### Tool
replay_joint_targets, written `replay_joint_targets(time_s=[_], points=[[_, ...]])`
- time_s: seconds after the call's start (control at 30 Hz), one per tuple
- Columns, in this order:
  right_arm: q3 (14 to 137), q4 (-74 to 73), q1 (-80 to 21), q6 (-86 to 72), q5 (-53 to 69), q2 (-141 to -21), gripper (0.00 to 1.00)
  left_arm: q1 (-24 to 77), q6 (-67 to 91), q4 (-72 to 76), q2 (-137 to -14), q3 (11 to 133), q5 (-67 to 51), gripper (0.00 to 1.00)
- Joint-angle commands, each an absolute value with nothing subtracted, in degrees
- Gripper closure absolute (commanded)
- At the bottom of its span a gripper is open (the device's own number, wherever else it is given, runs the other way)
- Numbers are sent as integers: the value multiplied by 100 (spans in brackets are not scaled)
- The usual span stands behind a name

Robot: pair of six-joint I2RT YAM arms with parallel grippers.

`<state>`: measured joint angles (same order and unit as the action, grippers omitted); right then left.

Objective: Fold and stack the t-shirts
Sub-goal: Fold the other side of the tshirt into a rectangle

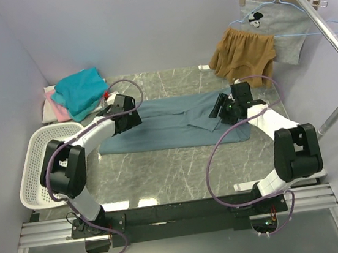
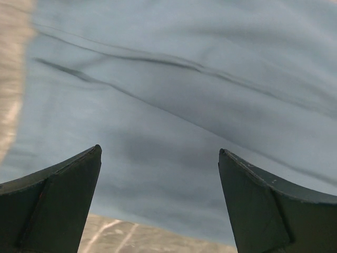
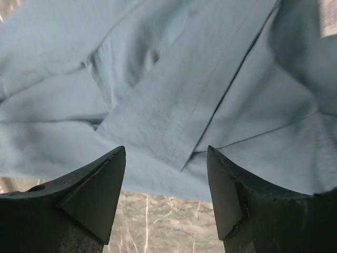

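T-shirt (image 1: 169,127) under left hand (image 2: 159,151), right hand (image 3: 166,149) (empty).

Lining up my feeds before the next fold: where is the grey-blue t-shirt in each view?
Top external: grey-blue t-shirt spread across picture centre.
Left wrist: fills most of frame.
Right wrist: folded layers across upper frame.
Shared landmark: marble table bordering the shirt's edge.

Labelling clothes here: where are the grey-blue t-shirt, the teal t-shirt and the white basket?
grey-blue t-shirt (image 1: 169,126), top view, middle of cloth.
teal t-shirt (image 1: 81,89), top view, upper fold.
white basket (image 1: 28,171), top view, left wall.
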<state>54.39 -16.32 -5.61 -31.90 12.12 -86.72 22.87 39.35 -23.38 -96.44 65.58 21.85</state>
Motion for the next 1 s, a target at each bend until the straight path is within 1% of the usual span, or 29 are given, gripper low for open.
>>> replay_joint_targets(time_s=[0.0,0.37,0.57,0.6,0.67,0.7,0.77,0.8,0.87,0.97], points=[[5423,-1564,-676,-3252,1485,-8815,31,2373,3762,-2118,-9791,6723,1758,2],[5370,-1459,-914,-3392,1380,-9281,34,2399,3700,-2180,-9958,6759,1731,2],[5414,-1371,-958,-3419,1240,-9466,37,2399,3691,-2215,-10020,6768,1775,2],[5431,-1362,-967,-3419,1231,-9501,42,2399,3691,-2224,-10037,6776,1775,2],[5432,-1301,-975,-3384,1283,-9501,49,2399,3683,-2232,-10055,6776,1784,2],[5440,-1240,-976,-3392,1283,-9492,63,2399,3683,-2224,-10063,6776,1793,2],[5440,-1134,-984,-3358,1336,-9457,74,2399,3674,-2241,-10090,6803,1811,2],[5475,-1073,-984,-3349,1345,-9414,85,2399,3674,-2259,-10116,6811,1811,2],[5580,-994,-993,-3287,1433,-9343,90,2399,3665,-2267,-10134,6829,1819,2],[6018,-1133,-1019,-3199,1433,-9395,90,2399,3656,-2259,-10160,6847,1828,2]])
